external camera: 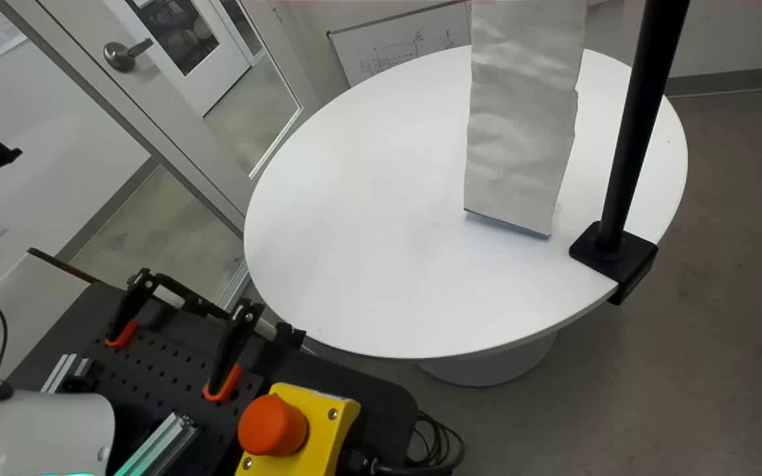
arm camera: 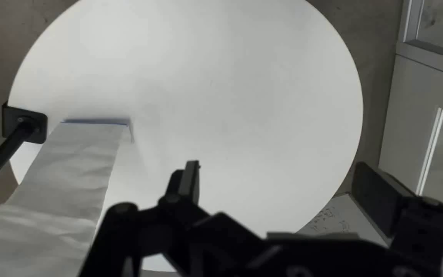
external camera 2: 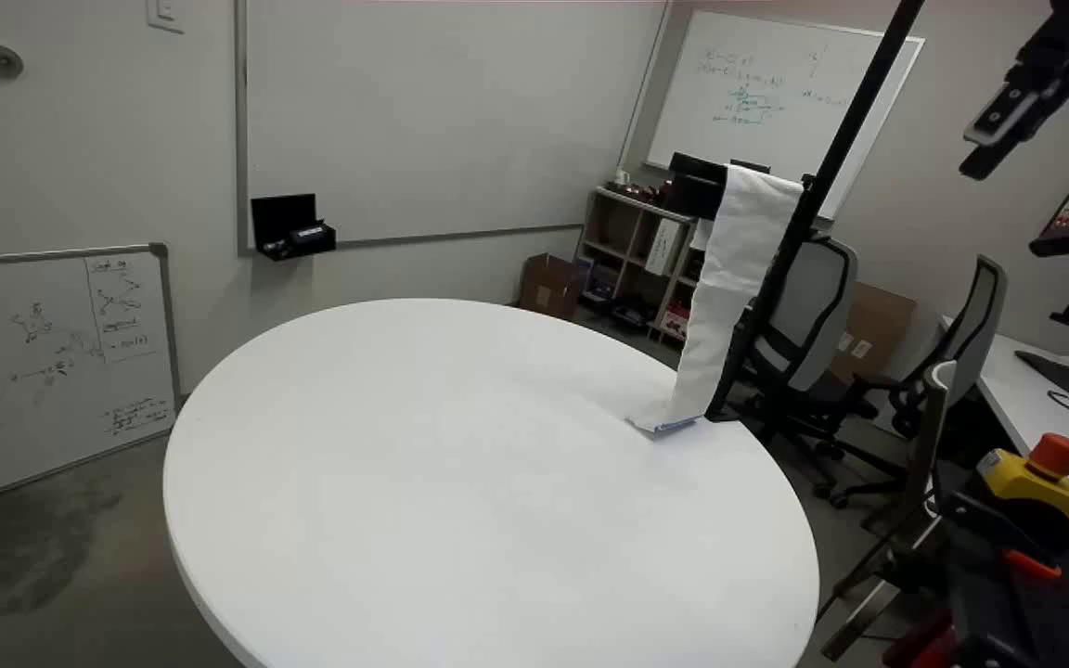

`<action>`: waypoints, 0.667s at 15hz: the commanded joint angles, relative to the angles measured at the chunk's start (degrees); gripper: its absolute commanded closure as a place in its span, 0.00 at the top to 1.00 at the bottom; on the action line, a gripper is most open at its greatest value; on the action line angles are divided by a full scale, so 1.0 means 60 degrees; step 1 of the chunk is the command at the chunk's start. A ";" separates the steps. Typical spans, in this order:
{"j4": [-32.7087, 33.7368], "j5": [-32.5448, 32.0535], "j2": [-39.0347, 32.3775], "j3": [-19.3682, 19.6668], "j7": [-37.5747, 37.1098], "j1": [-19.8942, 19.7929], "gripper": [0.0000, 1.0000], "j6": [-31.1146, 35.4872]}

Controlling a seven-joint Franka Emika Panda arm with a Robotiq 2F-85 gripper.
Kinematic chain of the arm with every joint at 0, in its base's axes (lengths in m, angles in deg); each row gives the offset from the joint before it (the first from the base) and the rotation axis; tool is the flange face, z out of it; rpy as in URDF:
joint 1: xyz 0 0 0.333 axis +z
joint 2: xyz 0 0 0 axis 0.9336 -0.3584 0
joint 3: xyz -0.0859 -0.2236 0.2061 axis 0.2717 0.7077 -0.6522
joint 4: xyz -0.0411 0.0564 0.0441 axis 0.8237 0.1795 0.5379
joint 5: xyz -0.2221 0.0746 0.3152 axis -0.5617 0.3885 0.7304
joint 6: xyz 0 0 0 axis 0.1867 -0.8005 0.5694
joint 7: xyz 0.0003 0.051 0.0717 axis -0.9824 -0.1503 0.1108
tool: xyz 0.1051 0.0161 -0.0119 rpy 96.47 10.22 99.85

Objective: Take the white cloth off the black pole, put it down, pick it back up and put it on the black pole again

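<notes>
The white cloth hangs as a long strip beside the black pole. In an exterior view the cloth has its upper end folded over at a small black fitting on the pole. Its lower end, with a bluish edge, reaches the tabletop. In the wrist view the cloth runs down the left side, near the pole; its upper end is out of view there. My gripper is open and empty, right of the cloth and apart from it. The gripper also shows high at the right.
The round white table carries the pole's square black base clamped at its edge. A yellow box with a red button and orange-tipped clamps sit on the robot's black stand. Office chairs stand behind the pole.
</notes>
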 commanded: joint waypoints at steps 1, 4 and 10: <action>-0.0037 0.0116 -0.0037 -0.0121 0.0091 -0.0125 1.00 -0.0041; -0.0093 0.0117 -0.0088 -0.0124 0.0092 -0.0126 1.00 -0.0040; -0.0093 0.0117 -0.0105 -0.0124 0.0092 -0.0126 1.00 -0.0040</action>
